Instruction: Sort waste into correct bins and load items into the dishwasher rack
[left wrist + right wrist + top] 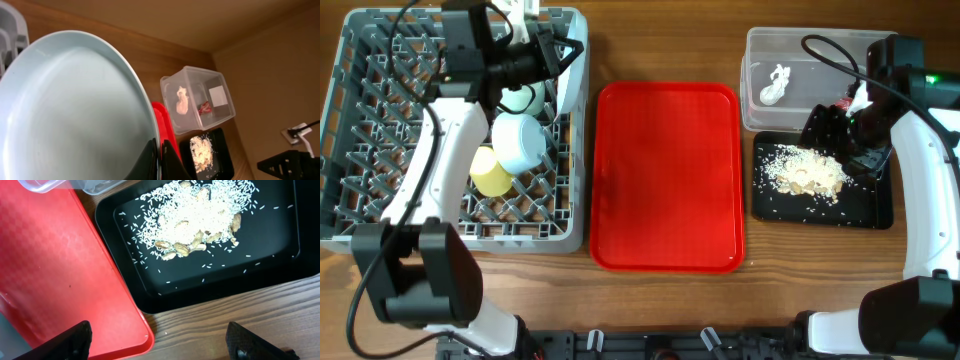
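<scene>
Left hand (159, 156) grips the plate (75, 115) by its rim — it may twist loose over the rack (380, 130) beneath; right hand (162, 340) released.

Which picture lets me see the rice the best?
The right wrist view. It is close above the rice in the black tray, so single grains show. The overhead view shows it only as a small pale heap. The left wrist view shows a tiny far-off patch.
</scene>
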You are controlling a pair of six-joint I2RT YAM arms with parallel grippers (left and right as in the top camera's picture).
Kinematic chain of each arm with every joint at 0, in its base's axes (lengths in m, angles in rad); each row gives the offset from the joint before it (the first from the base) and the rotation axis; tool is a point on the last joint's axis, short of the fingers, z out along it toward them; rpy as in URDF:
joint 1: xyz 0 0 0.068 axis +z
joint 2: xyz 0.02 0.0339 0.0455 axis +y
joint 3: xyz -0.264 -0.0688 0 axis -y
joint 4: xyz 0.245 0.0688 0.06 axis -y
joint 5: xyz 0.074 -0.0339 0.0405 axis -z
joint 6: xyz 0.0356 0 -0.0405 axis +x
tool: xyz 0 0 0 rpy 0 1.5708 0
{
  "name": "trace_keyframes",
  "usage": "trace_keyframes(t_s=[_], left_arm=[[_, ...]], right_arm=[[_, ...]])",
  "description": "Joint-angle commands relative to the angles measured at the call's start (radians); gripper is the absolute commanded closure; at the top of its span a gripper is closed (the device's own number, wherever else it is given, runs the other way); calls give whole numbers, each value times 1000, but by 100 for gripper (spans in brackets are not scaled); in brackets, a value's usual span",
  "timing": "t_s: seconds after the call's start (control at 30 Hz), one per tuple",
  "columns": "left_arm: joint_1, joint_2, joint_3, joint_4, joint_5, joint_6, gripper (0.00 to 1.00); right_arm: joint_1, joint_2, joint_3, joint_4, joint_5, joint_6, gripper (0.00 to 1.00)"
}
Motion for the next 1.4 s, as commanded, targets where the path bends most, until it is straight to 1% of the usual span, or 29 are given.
trace_keyframes(t_s=[0.0,0.07,0.1,0.13,0.17,0.37,0.43,0.47,0.5,0.53,0.57,0.6,0.63,0.7,0.8,0.87,1.0,1.13,1.23,1.37], left_arm=[[19,41,9,0,3,-8,88],[27,47,9,-5,-37,-8,52],[34,47,9,-8,-65,-5,42],[42,46,9,-7,-71,-5,20],[51,44,9,-7,-71,-5,0],[76,-9,9,-24,-71,-5,0],[71,-48,9,-63,-105,-5,0],[60,-84,9,-141,-224,-4,0],[51,-102,9,-200,-324,-2,0],[40,-120,9,-286,-476,-10,0],[34,-127,9,-338,-566,-24,0],[28,-132,9,-404,-668,-63,0],[23,-133,9,-466,-742,-95,0],[21,-132,9,-546,-810,-95,0],[22,-132,9,-618,-917,-94,0],[21,-133,9,-650,-917,-90,0],[21,-134,9,-742,-916,-82,0],[21,-152,7,-773,-887,-13,0],[20,-200,-17,-768,-833,45,0],[20,-332,-135,-695,-818,53,0]], right_arm=[[4,-23,6,-4,-14,-13,14],[4,-23,6,-5,-14,-13,14],[4,-23,6,-5,-14,-13,14],[4,-23,6,-5,-14,-12,14],[4,-23,6,-5,-14,-13,13],[4,-23,6,0,-14,-12,13],[4,-23,6,13,-19,-13,13],[4,-23,6,42,-47,-15,10],[5,-23,6,75,-89,-35,9],[10,-23,6,129,-169,-96,9],[18,-23,6,172,-220,-128,8],[31,-23,6,227,-254,-146,7],[48,-23,6,280,-255,-147,5],[90,-23,6,367,-255,-170,1],[163,-22,6,446,-184,-201,0],[174,-22,6,433,-126,-192,0],[172,-23,6,367,-111,-165,0],[172,-37,6,339,-81,-114,0],[172,-72,-10,339,-81,-114,0],[172,-198,-124,396,-62,-113,0]])
